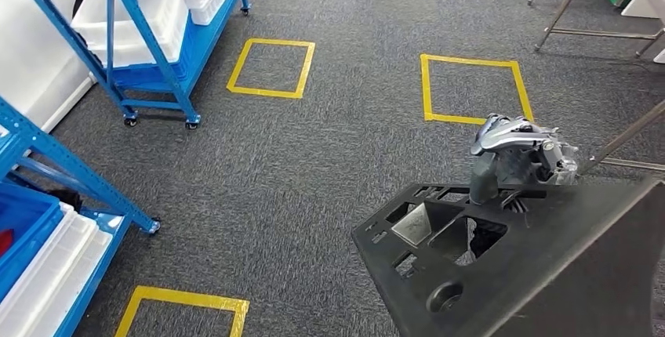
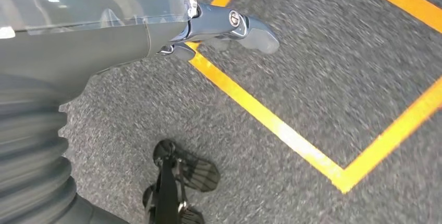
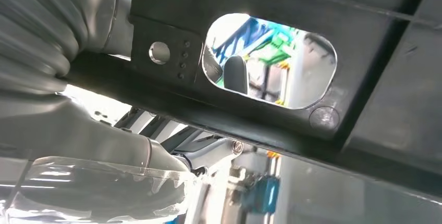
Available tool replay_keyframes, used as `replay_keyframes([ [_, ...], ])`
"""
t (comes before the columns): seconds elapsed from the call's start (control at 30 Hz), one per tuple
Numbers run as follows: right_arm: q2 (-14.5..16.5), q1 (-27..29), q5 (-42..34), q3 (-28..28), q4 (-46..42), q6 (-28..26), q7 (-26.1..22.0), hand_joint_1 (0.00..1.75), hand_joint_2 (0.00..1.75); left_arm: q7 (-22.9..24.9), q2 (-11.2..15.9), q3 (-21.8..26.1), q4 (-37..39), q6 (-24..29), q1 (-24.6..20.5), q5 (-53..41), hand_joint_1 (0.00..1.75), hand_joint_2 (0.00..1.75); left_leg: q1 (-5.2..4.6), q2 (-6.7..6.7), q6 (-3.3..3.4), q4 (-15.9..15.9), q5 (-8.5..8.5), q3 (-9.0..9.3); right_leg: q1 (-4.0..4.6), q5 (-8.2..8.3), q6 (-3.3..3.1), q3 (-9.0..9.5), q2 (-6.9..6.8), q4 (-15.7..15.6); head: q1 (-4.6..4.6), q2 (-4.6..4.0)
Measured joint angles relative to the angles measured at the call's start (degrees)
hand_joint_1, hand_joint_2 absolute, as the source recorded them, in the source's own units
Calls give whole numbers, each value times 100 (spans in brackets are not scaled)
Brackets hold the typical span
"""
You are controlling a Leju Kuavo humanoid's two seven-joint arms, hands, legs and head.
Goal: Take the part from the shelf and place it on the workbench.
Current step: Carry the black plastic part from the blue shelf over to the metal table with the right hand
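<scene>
- The right hand (image 1: pixel 521 153) gripped the black part (image 1: pixel 541 266), a large flat plastic panel with ribbed pockets and cut-outs, at the panel's far edge in the head view.
- Its fingers (image 1: pixel 485 176) were clamped over that edge, one dark finger reaching down into a cut-out just below the rim.
- In the right wrist view, a dark fingertip (image 3: pixel 235 74) showed through an oval opening in the part (image 3: pixel 292 36), with the panel pressed close against the hand (image 3: pixel 78 125).
- The part was held up off the grey carpet (image 1: pixel 314 164), tilted, its broad face spreading from the fingers towards the robot's body.
- The left hand (image 2: pixel 229 26) hung over the carpet (image 2: pixel 333 67) with nothing in it; one finger stuck out nearly straight, and the other fingers were too hidden to tell whether they were apart or curled.
- A yellow tape square (image 2: pixel 292 135) lay on the floor just beyond the left fingers.
- Blue shelving racks (image 1: pixel 141 31) holding white bins (image 1: pixel 133 16) stood well apart from the right fingers, across the carpet.
- Another yellow tape square (image 1: pixel 470 90) lay on the floor beyond the right fingers.
</scene>
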Motion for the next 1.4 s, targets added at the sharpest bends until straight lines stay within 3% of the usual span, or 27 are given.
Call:
replay_keyframes([
  [0.07,17,9,42,29,27,-25,1,175,175,37,-26,0,1,-5,31,-8,0,175,4,-174,-14,775,-346,-366,10,5,-21,-7,146,2,0,0],
  [0.1,25,20,67,39,49,-31,1,175,175,64,-48,-1,1,-4,43,-19,0,175,4,-197,-17,1016,-394,-494,16,6,-22,-8,227,8,0,0],
  [0.13,29,29,96,45,75,-33,1,175,175,94,-75,-3,1,-2,50,-33,0,175,5,-208,-15,1048,-324,-530,19,5,-21,-8,307,17,0,0],
  [0.2,31,37,160,50,125,-42,1,175,175,141,-125,-13,1,0,49,-73,0,175,16,-273,1,457,100,-298,16,-7,-2,-6,465,53,0,0],
  [0.27,31,31,218,50,165,-57,1,175,175,162,-162,-27,2,-11,37,-102,0,175,37,-539,21,-249,382,6,2,-20,43,-27,599,98,0,0],
  [0.33,29,21,257,50,197,-66,3,175,175,175,-191,-35,4,-24,33,-117,0,175,29,-708,57,-473,405,100,-20,-4,117,-76,714,116,0,0],
  [0.4,29,13,283,50,225,-63,9,175,175,189,-223,-47,5,-40,34,-124,0,175,15,-610,130,-511,450,109,-42,27,199,-114,816,106,0,0],
  [0.47,28,-14,320,52,250,-55,29,175,175,203,-267,-68,7,-57,21,-124,0,175,19,-475,218,-566,496,123,-31,-79,242,-205,625,265,1,0],
  [0.53,29,-76,363,66,282,-44,77,175,175,221,-312,-79,7,-66,26,-119,0,175,2,-323,274,-593,514,125,-14,-417,263,-495,268,872,2,0],
  [0.6,31,-117,395,82,327,-41,122,175,175,242,-349,-79,7,-69,49,-110,0,175,-22,-167,292,-591,507,118,-19,-703,282,-826,125,1573,2,0],
  [0.63,31,-125,411,88,349,-47,136,175,175,252,-367,-79,7,-68,54,-108,0,175,-29,-90,294,-590,502,117,-19,-707,283,-881,103,1700,1,0],
  [0.67,31,-134,428,95,368,-59,146,175,175,261,-383,-79,7,-64,52,-105,0,175,-33,-20,292,-589,497,118,-18,-606,277,-815,82,1594,1,0],
  [0.7,31,-149,445,102,381,-82,158,175,175,269,-401,-79,7,-60,48,-104,0,175,-36,46,287,-588,489,125,-13,-433,262,-636,35,1274,1,0],
  [0.77,31,-200,457,113,392,-149,189,175,175,278,-431,-79,7,-45,42,-101,0,175,-59,160,258,-583,464,148,32,-153,207,-186,-203,455,1,0],
  [0.83,33,-244,440,119,396,-231,219,175,175,281,-447,-79,7,-29,44,-99,0,175,-85,258,210,-578,439,165,89,-89,150,7,-335,73,1,0],
  [0.9,35,-254,426,122,402,-296,241,175,175,286,-457,-79,7,-20,40,-101,0,175,-94,369,156,-583,418,180,96,-73,98,0,-214,44,1,0],
  [0.97,48,-261,426,130,407,-336,254,175,175,293,-468,-80,7,-11,31,-102,0,175,-74,267,104,-452,299,150,63,-40,39,21,-90,-6,1,0],
  [1.0,61,-269,426,140,409,-350,257,175,175,299,-473,-81,7,-7,33,-102,0,175,-61,137,81,-233,159,59,43,-24,10,35,-31,-29,1,0],
  [1.07,91,-276,425,170,422,-363,262,175,175,311,-481,-81,7,-1,56,-103,0,175,-34,-124,51,521,-212,-288,38,-17,-19,33,101,-34,0,0],
  [1.1,103,-269,419,187,433,-363,263,175,175,315,-484,-81,7,1,73,-103,0,175,-31,-172,39,883,-333,-473,41,-16,-25,32,181,-31,0,0],
  [1.13,111,-260,410,203,447,-362,262,175,175,315,-487,-81,7,1,88,-103,0,175,-30,-193,33,1087,-350,-591,44,-16,-26,32,263,-27,0,0],
  [1.17,119,-254,399,216,461,-361,260,175,175,311,-491,-81,7,0,96,-104,0,175,-29,-205,35,1067,-251,-607,45,-17,-24,36,344,-20,0,0],
  [1.2,123,-250,387,229,471,-361,257,175,175,305,-494,-81,7,-2,100,-106,0,175,-27,-229,44,821,-56,-516,45,-21,-19,41,421,-10,0,0],
  [1.23,130,-248,378,244,478,-360,252,175,175,299,-497,-81,7,-3,101,-108,0,175,-19,-328,57,418,182,-349,41,-27,-8,43,494,2,0,0],
  [1.3,143,-244,368,279,486,-361,231,175,175,290,-498,-81,7,-3,106,-109,0,175,5,-620,84,-288,466,-56,42,-41,39,14,633,44,-1,0],
  [1.33,150,-236,365,296,488,-361,219,175,175,288,-499,-81,7,2,111,-107,0,175,8,-725,96,-462,505,14,33,-39,73,-12,700,58,-1,0],
  [1.4,160,-216,362,320,491,-362,203,175,175,287,-502,-80,7,13,108,-97,0,175,1,-680,136,-520,499,36,12,-14,148,-59,830,58,-1,0],
])
